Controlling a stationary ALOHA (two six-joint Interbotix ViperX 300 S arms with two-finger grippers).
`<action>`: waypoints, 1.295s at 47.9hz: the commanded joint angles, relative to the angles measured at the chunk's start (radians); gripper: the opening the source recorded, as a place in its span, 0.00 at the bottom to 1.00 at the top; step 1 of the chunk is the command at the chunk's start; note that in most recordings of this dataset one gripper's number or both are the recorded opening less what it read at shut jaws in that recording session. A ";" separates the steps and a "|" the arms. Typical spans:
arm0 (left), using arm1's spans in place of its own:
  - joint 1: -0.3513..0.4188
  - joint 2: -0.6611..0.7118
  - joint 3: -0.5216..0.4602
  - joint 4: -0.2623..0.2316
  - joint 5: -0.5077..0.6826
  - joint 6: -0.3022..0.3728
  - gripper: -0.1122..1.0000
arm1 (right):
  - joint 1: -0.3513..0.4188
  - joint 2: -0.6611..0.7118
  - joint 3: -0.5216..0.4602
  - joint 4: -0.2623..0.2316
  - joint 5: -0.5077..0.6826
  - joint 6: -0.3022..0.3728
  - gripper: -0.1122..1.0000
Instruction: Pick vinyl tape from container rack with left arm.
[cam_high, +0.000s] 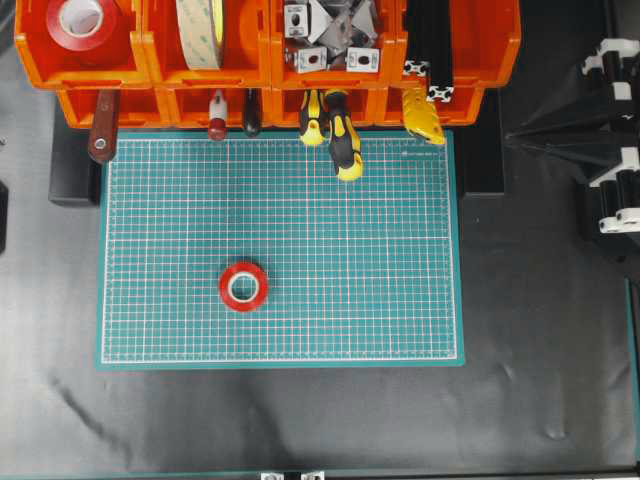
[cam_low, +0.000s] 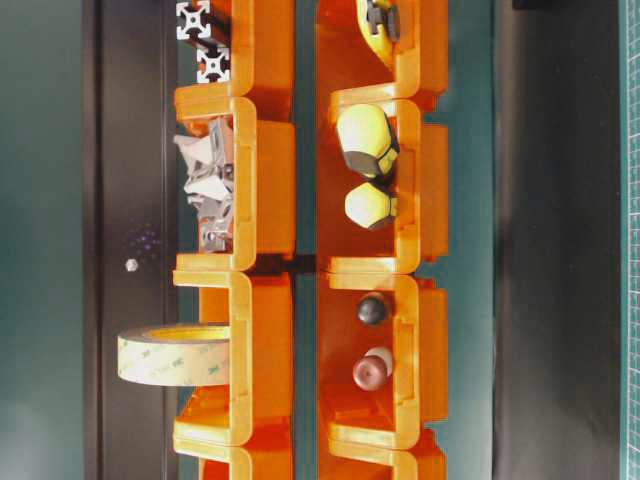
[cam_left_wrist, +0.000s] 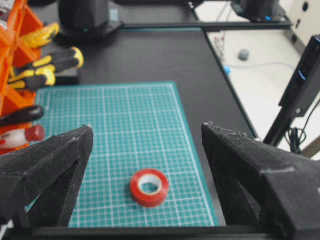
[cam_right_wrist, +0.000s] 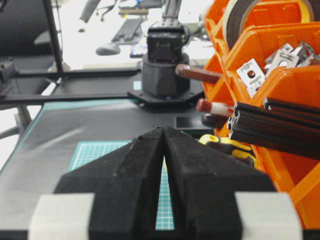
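The small red vinyl tape (cam_high: 225, 287) lies flat on the green cutting mat (cam_high: 380, 260), left of its middle and near the front edge, white core up. The left wrist view shows the same tape (cam_left_wrist: 148, 199) on the mat, below and ahead of my left gripper (cam_left_wrist: 147, 126). That gripper is open wide, holds nothing, and is well clear of the roll. The left arm is out of the overhead view. The orange container rack (cam_high: 150, 60) runs along the mat's far edge. My right gripper (cam_right_wrist: 164, 129) is shut and empty, off to the right.
The rack's upper bins hold a bigger red roll (cam_high: 62, 35), a cream tape roll (cam_high: 200, 35), metal brackets (cam_high: 330, 40) and black profiles (cam_high: 430, 45). Tool handles (cam_high: 343, 140) stick out of the lower bins over the mat. The right arm (cam_high: 615, 150) rests at the table's right edge.
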 joint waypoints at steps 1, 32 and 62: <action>0.000 0.006 -0.006 -0.002 -0.011 -0.003 0.86 | 0.002 0.000 -0.006 0.003 -0.006 0.002 0.10; 0.002 0.012 0.031 -0.002 -0.161 -0.002 0.86 | 0.003 -0.020 -0.008 0.003 -0.006 0.023 0.10; 0.002 0.041 0.072 -0.006 -0.202 -0.137 0.86 | 0.040 -0.017 -0.005 0.002 -0.020 0.026 0.10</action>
